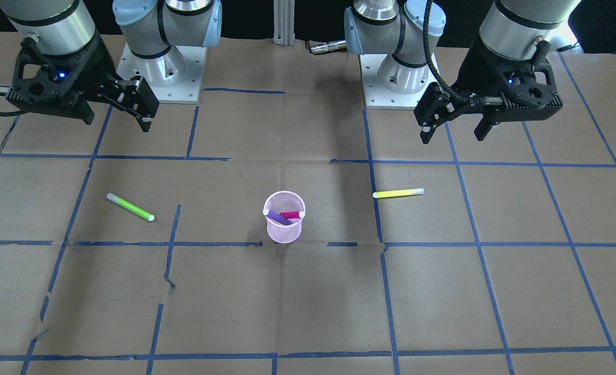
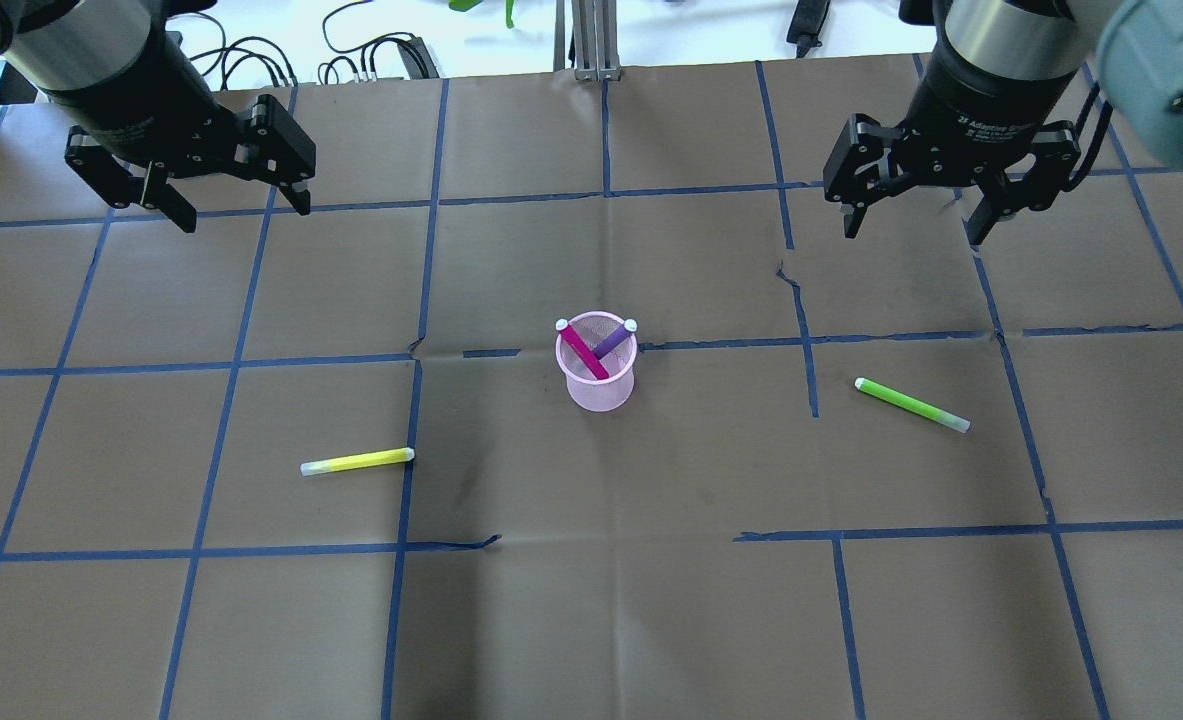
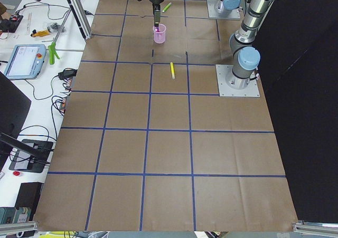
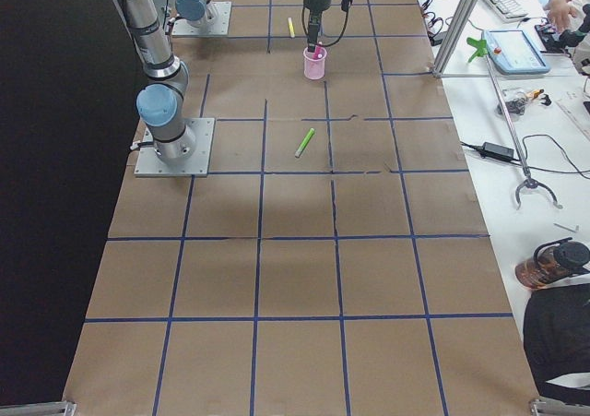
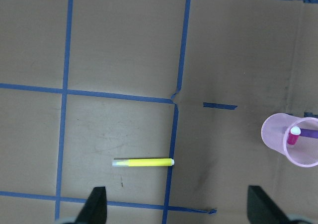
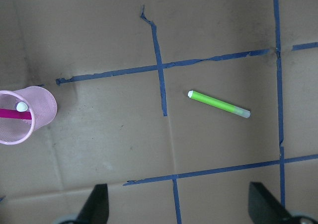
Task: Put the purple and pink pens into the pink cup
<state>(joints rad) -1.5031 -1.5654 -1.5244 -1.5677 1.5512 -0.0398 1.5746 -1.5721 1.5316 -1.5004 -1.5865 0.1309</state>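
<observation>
Table (image 2: 591, 620), from the left: left fingers (image 2: 298, 192) hover spread, empty; yellow pen (image 2: 361, 461) lies flat; cup (image 2: 599, 385) stands upright at centre, pink pen (image 2: 584, 352) and purple pen (image 2: 609, 342) crossed inside; green pen (image 2: 911, 404) lies flat; right fingers (image 2: 984, 218) hover spread, empty.

I've got overhead behind the robot looking forward-down, front cam facing it steeply, two side cams far off along the brown paper-covered table (image 3: 169, 143), both wrist cams closer, pointing straight down, sharing the pink mesh cup (image 5: 276, 139)
</observation>
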